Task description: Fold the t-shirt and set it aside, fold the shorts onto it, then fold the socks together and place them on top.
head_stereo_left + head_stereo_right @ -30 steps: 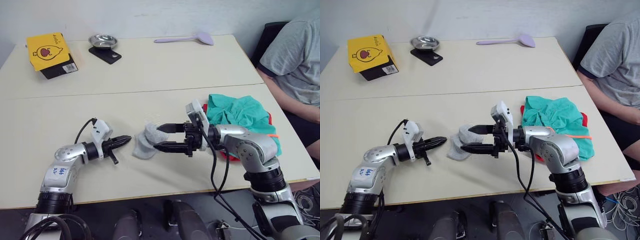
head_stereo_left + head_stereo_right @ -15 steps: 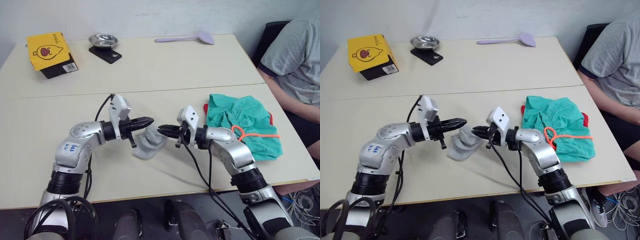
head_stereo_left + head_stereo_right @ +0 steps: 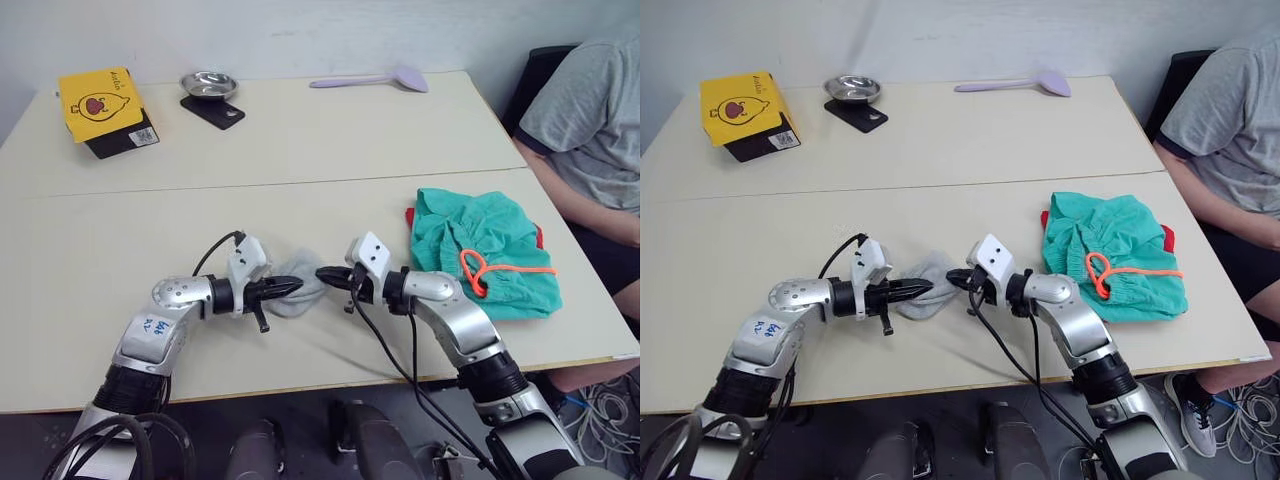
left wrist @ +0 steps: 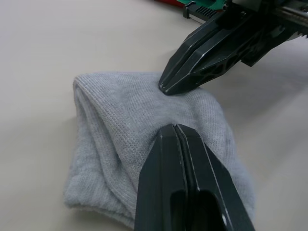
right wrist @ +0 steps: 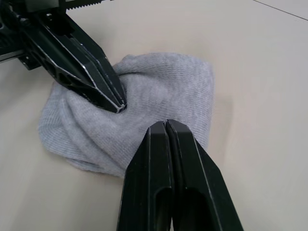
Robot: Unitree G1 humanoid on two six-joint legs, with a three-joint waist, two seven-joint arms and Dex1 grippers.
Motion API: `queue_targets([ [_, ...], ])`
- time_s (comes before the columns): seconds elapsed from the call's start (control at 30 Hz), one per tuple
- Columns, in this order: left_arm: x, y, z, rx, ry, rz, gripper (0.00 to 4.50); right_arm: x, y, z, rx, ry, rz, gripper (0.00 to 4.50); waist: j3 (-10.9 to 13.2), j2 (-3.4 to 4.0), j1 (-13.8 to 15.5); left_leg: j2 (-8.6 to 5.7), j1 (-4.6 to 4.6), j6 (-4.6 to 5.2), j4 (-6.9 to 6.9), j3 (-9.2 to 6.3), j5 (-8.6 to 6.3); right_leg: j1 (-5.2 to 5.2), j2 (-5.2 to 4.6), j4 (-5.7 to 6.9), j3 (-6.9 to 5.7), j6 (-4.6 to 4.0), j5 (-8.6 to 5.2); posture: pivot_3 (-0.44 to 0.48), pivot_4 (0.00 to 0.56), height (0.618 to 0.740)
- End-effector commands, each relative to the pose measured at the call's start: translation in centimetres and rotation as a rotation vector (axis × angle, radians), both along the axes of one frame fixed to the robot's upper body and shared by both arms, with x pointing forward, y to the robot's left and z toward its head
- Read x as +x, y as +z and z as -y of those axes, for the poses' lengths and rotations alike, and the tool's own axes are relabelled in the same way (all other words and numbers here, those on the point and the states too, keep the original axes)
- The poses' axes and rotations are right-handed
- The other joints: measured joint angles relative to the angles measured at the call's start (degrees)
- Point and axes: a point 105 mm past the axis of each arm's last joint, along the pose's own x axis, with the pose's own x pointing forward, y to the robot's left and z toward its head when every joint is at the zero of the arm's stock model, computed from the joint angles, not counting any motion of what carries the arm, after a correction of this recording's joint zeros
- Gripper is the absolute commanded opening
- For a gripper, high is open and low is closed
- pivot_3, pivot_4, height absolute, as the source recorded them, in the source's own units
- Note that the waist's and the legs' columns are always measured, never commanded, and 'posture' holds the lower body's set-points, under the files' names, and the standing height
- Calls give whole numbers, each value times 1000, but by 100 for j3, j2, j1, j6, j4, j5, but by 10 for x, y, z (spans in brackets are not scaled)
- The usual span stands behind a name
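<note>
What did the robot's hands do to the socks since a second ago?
The right hand shut and the left hand moved in from the left. Both shut tips now press on the grey socks, folded into a flatter bundle. The shorts and t-shirt stayed put.

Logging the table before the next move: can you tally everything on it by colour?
Grey: 1, the socks, bundled together
Teal-green: 1, the shorts
Red: 1, the t-shirt, edge showing under the shorts
Yellow: 1, box
Silver: 1, bowl
Black: 1, pad under the bowl
Lilac: 1, spoon
Total: 7
</note>
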Motion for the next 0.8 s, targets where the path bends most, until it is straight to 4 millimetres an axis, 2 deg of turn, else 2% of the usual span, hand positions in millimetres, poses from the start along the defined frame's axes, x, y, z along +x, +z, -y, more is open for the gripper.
queue_targets([
  [0.03, -1, -18, -9, 35, 54, -36, 0, -14, 7, -2, 45, 74, -11, 49, 0, 0, -9, 0, 0, 0, -1, 0, 0, 0, 0, 0, 0, 0, 0, 0, 150, 740],
  [0.17, -6, -22, -12, 51, 36, -32, 0, -14, 21, 3, 143, 82, -147, 49, 0, 0, -15, 1, 3, 0, 0, 0, 0, 1, 0, 5, 0, 0, 0, 0, 150, 740],
  [0.27, -7, -22, -18, 68, 26, -3, 0, -9, 28, 12, 157, 79, -353, 622, 0, 1, -25, 1, 5, 1, 0, 0, 0, 1, -1, 8, 0, -1, 1, 0, 150, 740],
  [0.33, -7, -20, -20, 70, 16, 22, 0, -11, 23, 19, 91, 94, -500, 1364, 0, 2, -26, 2, 6, 2, 2, 1, 0, 0, -2, 11, 0, -4, 2, 0, 150, 740],
  [0.43, -6, -19, -22, 72, 4, 37, 0, 3, 29, 25, 55, 49, -565, 2445, -1, 2, -26, 3, 8, 4, -2, -3, -1, 0, -2, 10, -5, -14, -2, 0, 150, 740],
  [0.53, -9, -15, -24, 46, -24, 82, 0, 24, 38, 19, 64, 12, -578, 3511, 1, 4, -48, 4, 7, 4, -4, 0, -1, -2, 0, 11, -6, -17, -4, 0, 150, 740],
  [0.6, -9, -15, -25, 41, -23, 85, 0, 30, 36, 13, 38, 0, -594, 4266, 1, 5, -53, 5, 5, 4, -3, 2, -1, -5, 1, 13, -7, -19, -3, 0, 150, 740],
  [0.63, -8, -15, -25, 38, -20, 87, 0, 31, 33, 8, 30, 3, -613, 4475, 1, 5, -48, 5, 4, 4, -3, 1, -1, -5, 1, 12, -7, -19, -3, 0, 150, 740],
  [0.8, -7, -16, -23, 33, -20, 97, 0, 28, 17, -12, -9, 27, -763, 4475, -1, 8, -54, 4, -2, 5, 0, 1, -1, -6, -2, 10, -9, -18, -2, 0, 150, 740],
])
